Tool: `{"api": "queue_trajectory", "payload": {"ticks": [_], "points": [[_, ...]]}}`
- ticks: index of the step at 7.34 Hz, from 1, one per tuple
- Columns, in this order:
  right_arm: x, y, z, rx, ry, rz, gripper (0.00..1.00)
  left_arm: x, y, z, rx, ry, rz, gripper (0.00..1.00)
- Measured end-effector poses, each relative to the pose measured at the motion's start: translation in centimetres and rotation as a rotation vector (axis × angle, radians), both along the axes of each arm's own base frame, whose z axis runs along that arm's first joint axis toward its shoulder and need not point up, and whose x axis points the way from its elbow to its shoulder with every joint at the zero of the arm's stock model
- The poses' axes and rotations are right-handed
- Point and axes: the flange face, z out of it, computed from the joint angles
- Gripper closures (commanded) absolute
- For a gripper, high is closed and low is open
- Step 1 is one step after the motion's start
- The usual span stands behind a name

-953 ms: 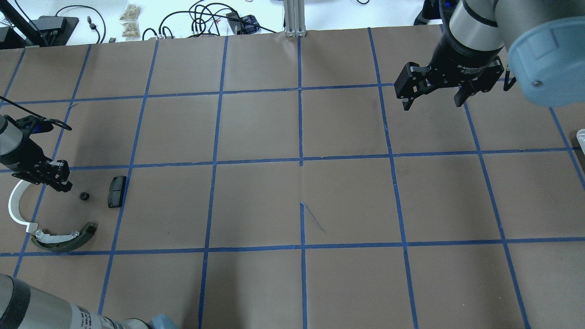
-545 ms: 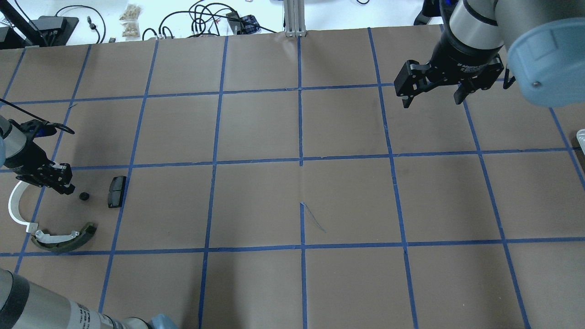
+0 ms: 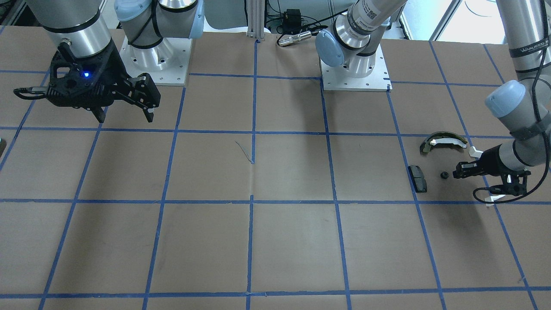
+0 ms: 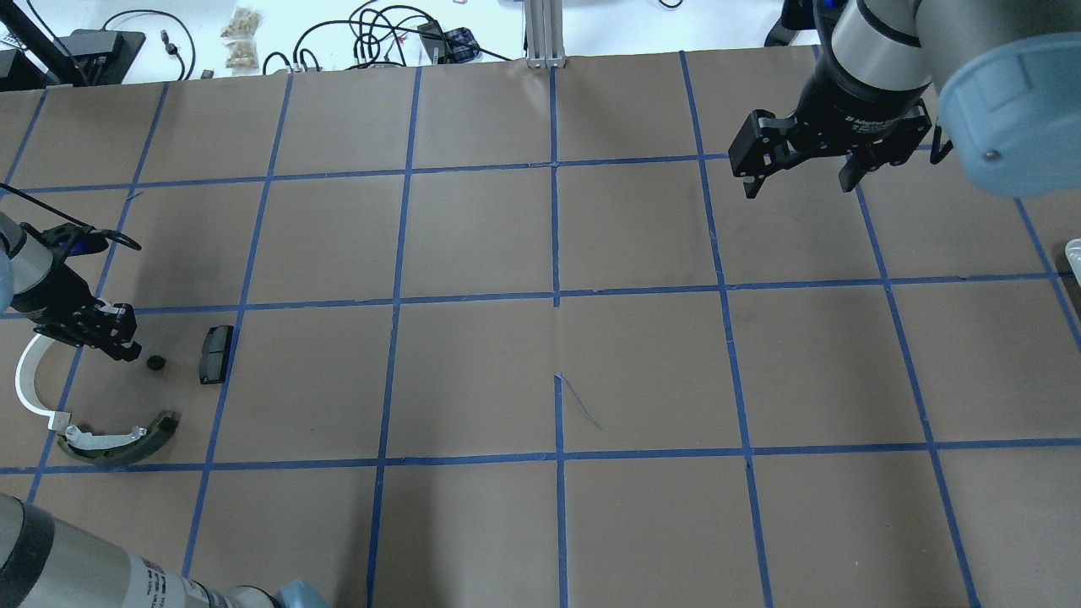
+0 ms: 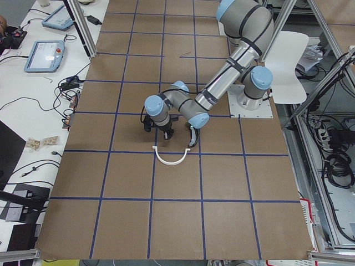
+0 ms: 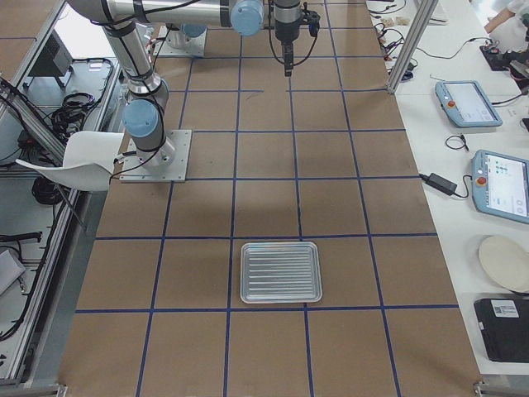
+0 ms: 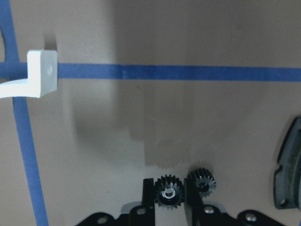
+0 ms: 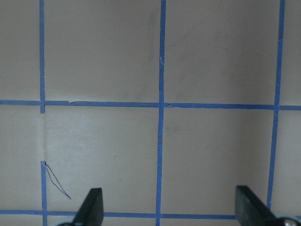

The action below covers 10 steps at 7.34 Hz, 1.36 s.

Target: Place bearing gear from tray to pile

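My left gripper (image 4: pixel 128 349) is shut on a small black bearing gear (image 7: pixel 169 193) and hangs low over the pile. A second black gear (image 4: pixel 155 362) lies on the table just beside the fingertips and also shows in the left wrist view (image 7: pixel 203 181). The pile holds a white plastic arc (image 4: pixel 29 384), an olive curved piece with a white strip (image 4: pixel 118 439) and a black rectangular pad (image 4: pixel 216 354). The metal tray (image 6: pixel 280 272) shows whole only in the exterior right view, with nothing in it. My right gripper (image 4: pixel 801 179) is open and empty, high over the far right of the table.
Blue tape lines grid the brown table. Cables and small bags (image 4: pixel 241 38) lie beyond the far edge. Both arm bases (image 3: pixel 355 64) stand at the robot's side. Tablets (image 6: pixel 500 182) sit on a side bench.
My left gripper has hardly moved. My right gripper has not moved. The pile parts have not moved.
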Motion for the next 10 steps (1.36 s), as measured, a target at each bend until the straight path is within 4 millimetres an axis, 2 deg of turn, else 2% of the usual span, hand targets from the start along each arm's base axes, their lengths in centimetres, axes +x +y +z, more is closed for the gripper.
{"api": "queue_trajectory", "payload": {"ticks": [2, 4, 6, 7, 8, 10], "points": [[0.0, 0.0, 0.0, 0.001, 0.000, 0.001, 0.00, -0.1, 0.0, 0.0, -0.001, 0.003, 0.000, 0.00], [0.0, 0.0, 0.0, -0.001, 0.000, 0.001, 0.00, 0.0, -0.3, 0.6, -0.007, -0.002, -0.003, 0.00], [0.0, 0.0, 0.0, -0.001, -0.001, 0.001, 0.00, -0.8, -1.6, 3.2, -0.040, -0.031, -0.030, 0.00], [0.0, 0.0, -0.1, 0.000, -0.001, 0.000, 0.00, -3.1, -3.2, 5.5, -0.070, -0.054, -0.078, 0.00], [0.0, 0.0, -0.2, 0.002, -0.001, 0.000, 0.00, -6.4, -4.8, 8.0, -0.098, -0.074, -0.121, 0.00], [-0.1, 0.0, -0.4, 0.008, -0.002, -0.002, 0.00, -13.6, -6.3, 12.5, -0.144, -0.094, -0.122, 0.00]]}}
